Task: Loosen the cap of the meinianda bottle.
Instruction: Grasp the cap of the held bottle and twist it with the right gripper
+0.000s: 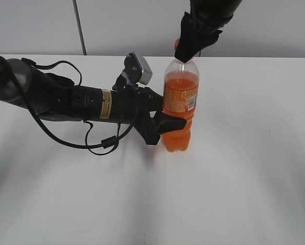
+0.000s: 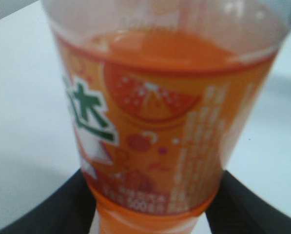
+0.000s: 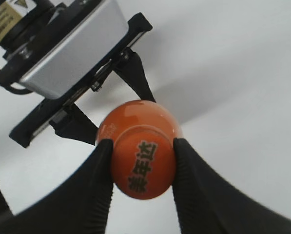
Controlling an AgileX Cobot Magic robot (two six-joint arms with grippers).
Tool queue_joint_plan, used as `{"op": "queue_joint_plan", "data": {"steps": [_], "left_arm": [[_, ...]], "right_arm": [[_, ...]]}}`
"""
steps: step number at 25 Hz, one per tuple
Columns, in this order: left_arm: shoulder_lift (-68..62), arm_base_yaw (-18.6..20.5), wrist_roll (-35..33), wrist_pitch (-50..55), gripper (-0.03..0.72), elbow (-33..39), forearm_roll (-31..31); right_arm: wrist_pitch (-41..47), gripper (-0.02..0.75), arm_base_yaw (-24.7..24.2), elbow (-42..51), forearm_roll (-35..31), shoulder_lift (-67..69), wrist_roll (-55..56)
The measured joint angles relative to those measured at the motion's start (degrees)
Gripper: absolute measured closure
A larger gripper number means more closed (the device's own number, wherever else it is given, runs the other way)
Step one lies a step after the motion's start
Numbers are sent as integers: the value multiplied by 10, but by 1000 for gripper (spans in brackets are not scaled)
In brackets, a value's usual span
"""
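Note:
The meinianda bottle stands upright on the white table, clear plastic with orange liquid and an orange label. My left gripper is shut on the bottle's lower body from the left; the left wrist view shows the label close up between the two black fingers. My right gripper comes down from above and is shut on the cap. In the right wrist view the orange cap with dark characters sits squeezed between the two black fingers.
The left arm with its cables lies across the table's left half. The left wrist camera housing shows above and left of the cap in the right wrist view. A grey wall stands behind the table.

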State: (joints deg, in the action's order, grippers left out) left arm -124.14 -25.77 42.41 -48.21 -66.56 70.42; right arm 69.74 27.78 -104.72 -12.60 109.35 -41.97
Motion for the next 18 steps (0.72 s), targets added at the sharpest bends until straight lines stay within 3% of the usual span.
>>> {"op": "queue_joint_plan", "data": {"steps": [7, 18], "left_arm": [[0, 0, 0, 0, 284, 0, 1], [0, 1, -1, -1, 286, 0, 2]], "right_arm": [[0, 462, 0, -1, -4, 0, -282], [0, 462, 0, -1, -24, 0, -395]]}}
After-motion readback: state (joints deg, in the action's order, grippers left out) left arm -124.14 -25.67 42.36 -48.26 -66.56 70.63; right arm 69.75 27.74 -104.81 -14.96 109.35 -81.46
